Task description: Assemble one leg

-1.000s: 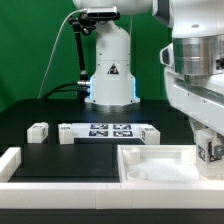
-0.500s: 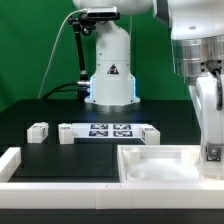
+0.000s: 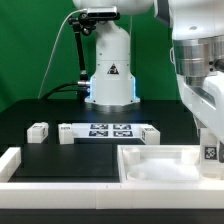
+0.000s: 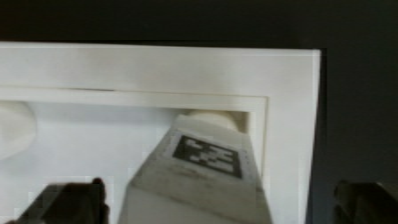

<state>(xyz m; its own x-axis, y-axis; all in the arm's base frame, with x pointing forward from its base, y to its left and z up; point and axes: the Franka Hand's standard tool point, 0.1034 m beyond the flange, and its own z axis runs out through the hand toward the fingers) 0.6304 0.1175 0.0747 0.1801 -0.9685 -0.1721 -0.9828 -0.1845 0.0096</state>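
Observation:
A leg (image 3: pixel 211 153), a small white peg with a black-and-white tag, stands upright at the corner of the large white square panel (image 3: pixel 160 165) at the exterior view's right. My gripper (image 3: pixel 211 138) hangs straight over it. In the wrist view the leg (image 4: pixel 208 155) rises between my two dark fingers (image 4: pixel 80 200). A gap shows on each side of it, so my gripper (image 4: pixel 222 203) is open around the leg. The panel's raised rim (image 4: pixel 160 70) lies behind it. Three more legs lie on the table: one (image 3: pixel 38 131), a second (image 3: pixel 66 133) and a third (image 3: pixel 150 133).
The marker board (image 3: pixel 108 130) lies on the black table between the loose legs. A white raised border (image 3: pixel 12 160) runs along the front and left of the work area. The robot's base (image 3: pixel 110 75) stands at the back, before a green backdrop.
My hand has turned about its vertical axis over the leg and shifted slightly. The leg stays at the panel's corner. The loose legs have not moved.

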